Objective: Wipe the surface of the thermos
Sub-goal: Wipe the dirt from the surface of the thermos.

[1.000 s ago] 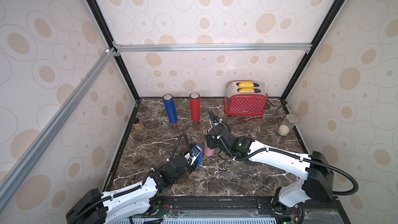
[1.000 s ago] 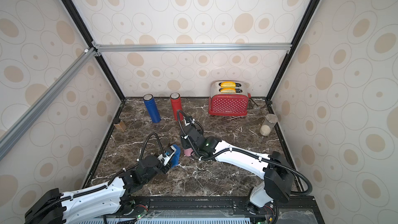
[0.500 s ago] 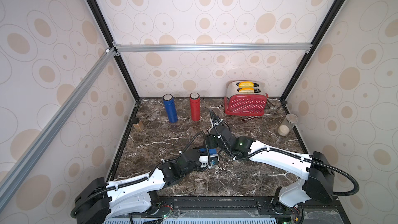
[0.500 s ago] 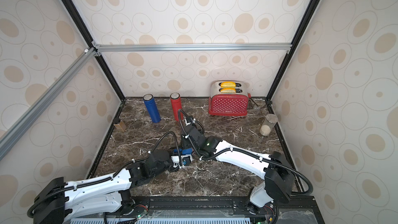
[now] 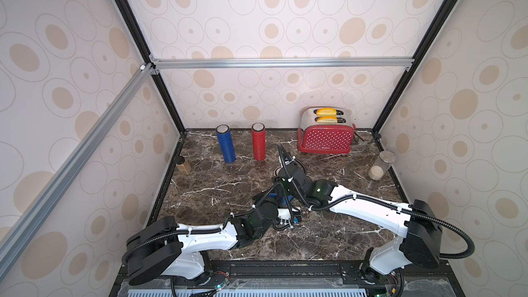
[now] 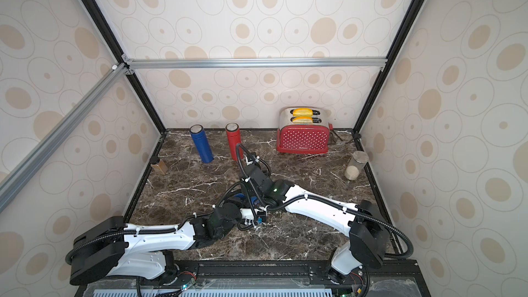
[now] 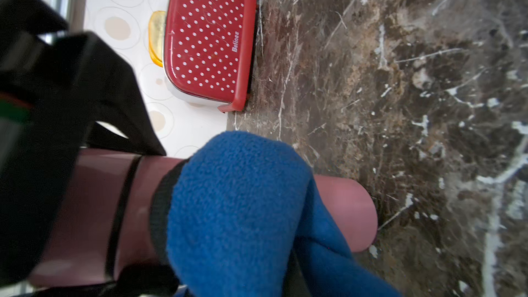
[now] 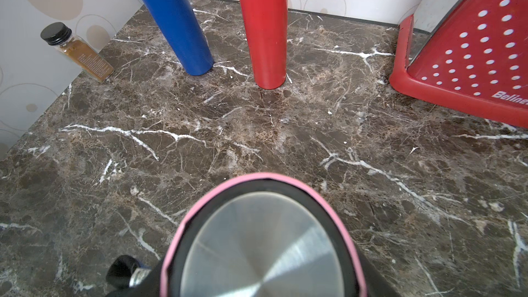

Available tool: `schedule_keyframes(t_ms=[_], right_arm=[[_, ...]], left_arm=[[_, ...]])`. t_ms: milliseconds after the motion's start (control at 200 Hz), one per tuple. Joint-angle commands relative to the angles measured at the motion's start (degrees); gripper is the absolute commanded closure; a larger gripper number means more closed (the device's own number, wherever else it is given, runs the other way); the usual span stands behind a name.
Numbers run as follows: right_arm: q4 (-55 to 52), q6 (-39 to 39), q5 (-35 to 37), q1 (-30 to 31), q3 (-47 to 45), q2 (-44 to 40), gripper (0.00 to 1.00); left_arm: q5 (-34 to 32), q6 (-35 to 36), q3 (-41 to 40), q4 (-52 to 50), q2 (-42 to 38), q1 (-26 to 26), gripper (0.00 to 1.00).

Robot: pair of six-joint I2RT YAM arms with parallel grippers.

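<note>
Two arms meet at the middle of the marble counter, where the pink thermos stands upright with its base on the stone. The right gripper clasps its upper part near the steel-topped cap, jaws partly spread around the body. The left gripper is clamped tight on a blue fleece cloth, which is pressed against the thermos's side below the cap seam. Near the back wall stand a blue thermos, a red thermos and a red polka-dot toaster with two slices in it. A spice bottle sits by the left wall and a glass jar by the right wall.
</note>
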Motion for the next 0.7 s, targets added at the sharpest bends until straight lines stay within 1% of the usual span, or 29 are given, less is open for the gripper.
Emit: schedule_keyframes(t_ms=[0, 85, 175, 245, 411, 546, 631, 696], right_arm=[[-10.1, 4.5, -10.4, 1.1, -2.9, 4.0, 1.00], [-10.1, 4.6, -10.3, 1.1, -3.1, 4.0, 1.00], [-10.0, 4.6, -10.6, 1.0, -3.1, 4.0, 1.00], [-10.2, 4.6, -10.7, 1.1, -3.0, 4.0, 1.00], [-10.6, 4.7, -10.5, 1.0, -3.3, 3.5, 1.00], [-11.3, 4.9, -10.1, 1.0, -3.2, 3.3, 1.00], [-11.5, 4.9, -10.0, 1.1, -2.9, 3.5, 1.00], [-11.7, 4.9, -10.1, 1.0, -2.5, 3.9, 1.00]], left_arm=[[-5.9, 4.7, 2.3, 7.5, -0.3, 0.6, 1.00], [-8.4, 5.7, 1.8, 11.6, 0.7, 0.6, 1.00], [-8.9, 5.0, 0.6, 14.3, 3.2, 0.6, 1.00], [-8.6, 3.5, -0.9, 16.8, 6.7, 0.6, 1.00], [-11.0, -2.5, -4.0, 24.4, 16.6, 0.6, 1.00], [-13.1, -5.6, -4.0, 26.5, 24.2, 0.5, 1.00], [-14.2, -3.1, -4.1, 32.4, 28.0, -0.1, 1.00], [-14.7, -1.0, -3.7, 34.4, 29.2, -0.1, 1.00]])
